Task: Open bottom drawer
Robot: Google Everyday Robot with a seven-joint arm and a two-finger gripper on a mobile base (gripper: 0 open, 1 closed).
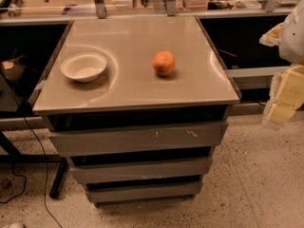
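Speckled floor (256, 175) spread all around a grey metal desk (133, 37) with a flat, shiny top. Under the front edge of the desk sat three grey drawers, one below the other. The top drawer (137, 139) was the widest and had pale scratches on it. The middle drawer (140, 171) was a bit smaller. The bottom drawer (142, 192) was the smallest, lowest down near the floor, and it looked pushed in, with a plain front and no handle. The robot's gripper (285, 99) hung out past the right edge of the desk, near the front right corner, well apart from the bottom drawer and much higher up. It was open, and it held nothing. A white bowl (83, 66) sat near the left edge of the desk top. An orange (164, 63) sat near the middle, apart from the bowl. I think the job had not started yet. To do it well, the gripper should go down low and come in front of the desk, catch the top lip of the bottom drawer in the dark gap above it, and pull straight out. It should go slowly, or the orange might roll.
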